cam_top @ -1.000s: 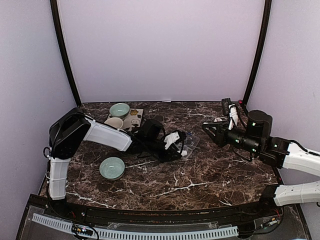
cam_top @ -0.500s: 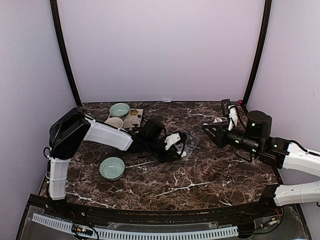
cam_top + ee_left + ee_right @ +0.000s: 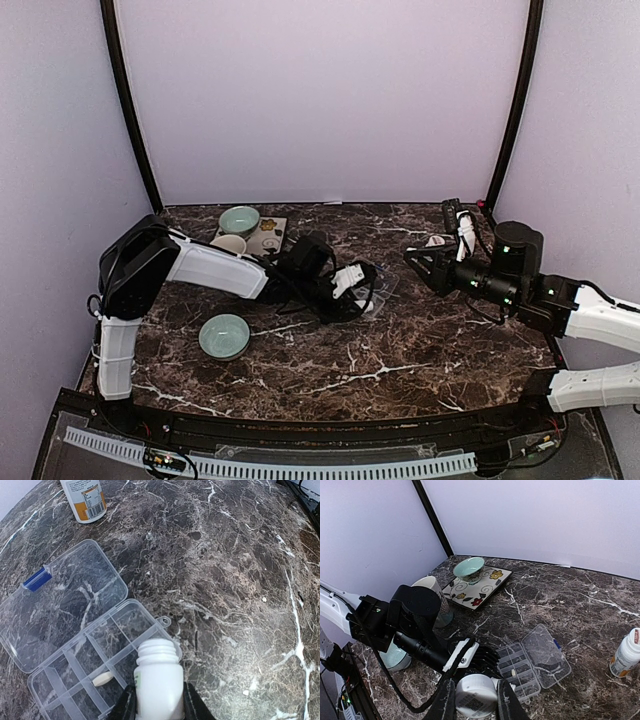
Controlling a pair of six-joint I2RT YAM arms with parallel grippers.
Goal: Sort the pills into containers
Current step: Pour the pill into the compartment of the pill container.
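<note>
Near-left part of the table (image 3: 400, 360): one pale green bowl (image 3: 224, 335), not involved.

Mid-table: the left gripper (image 3: 160, 707) is clamped on a white bottle (image 3: 160, 672), neck forward. The neck sits over one end of the organiser box (image 3: 85, 672).

The box lies open at the table's centre. In the left wrist view its compartments lie just left of the neck and its long axis runs obliquely across the gripper's line. The lid (image 3: 65, 592) lies flat beyond it. One pill (image 3: 103, 679) rests in a compartment beside the neck.

The left arm is much the nearer. The right gripper (image 3: 475, 705), clamped on a capped bottle (image 3: 475, 694), hangs well above the table, just right of its centre.

Judgement: pouring calls for a small shift toward the compartments.
</note>
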